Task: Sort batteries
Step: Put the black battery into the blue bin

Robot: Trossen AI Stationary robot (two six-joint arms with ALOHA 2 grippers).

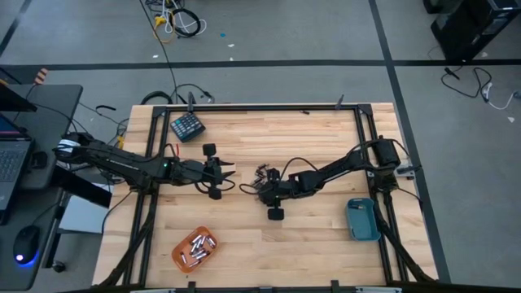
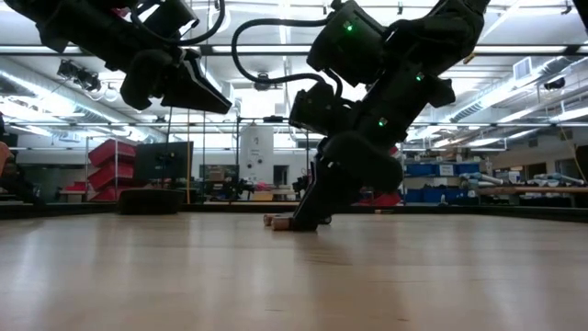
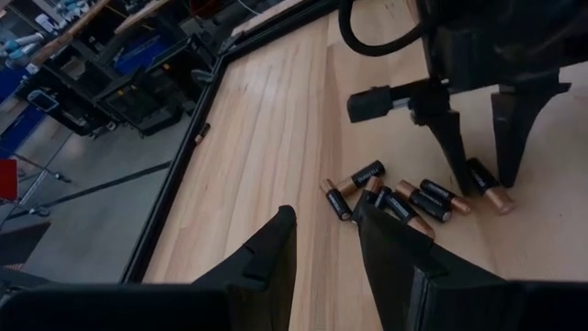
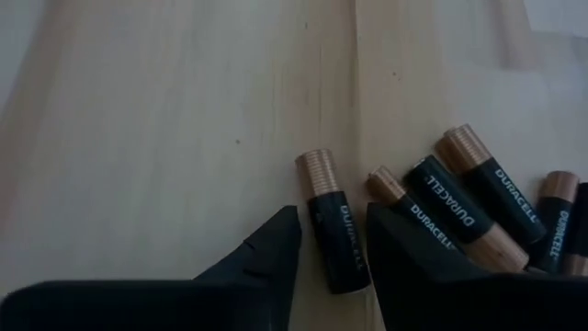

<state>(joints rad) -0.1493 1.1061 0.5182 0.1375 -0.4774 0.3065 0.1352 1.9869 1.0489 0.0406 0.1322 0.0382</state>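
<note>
A: Where are the batteries [image 3: 413, 195]?

B: A loose pile sits mid-desk [image 1: 309, 236], under the right hand [image 1: 262, 189]. More lie in the orange tray [image 1: 195, 248] near the front left. A blue tray [image 1: 362, 220] sits at the right edge, and I can't tell what it holds.

A: And the right hand?

B: Down at the pile, fingers parted and straddling one cell [image 4: 333, 234]. In its wrist view the cell lies between the tips, not yet pinched. Its neighbours are just beside, some touching each other.

A: The left hand [image 1: 230, 177]?

B: Raised, just left of the pile, jaws apart and holding nothing.

A: What could go wrong?

B: I'd judge the crowding the main risk. One fingertip is hard against the next battery [image 4: 418, 221], so closing may catch two or shove the pile. A round cell can also roll out of the pinch if gripped off-centre. And the two hands are near enough that a careless lift might bump them.
</note>
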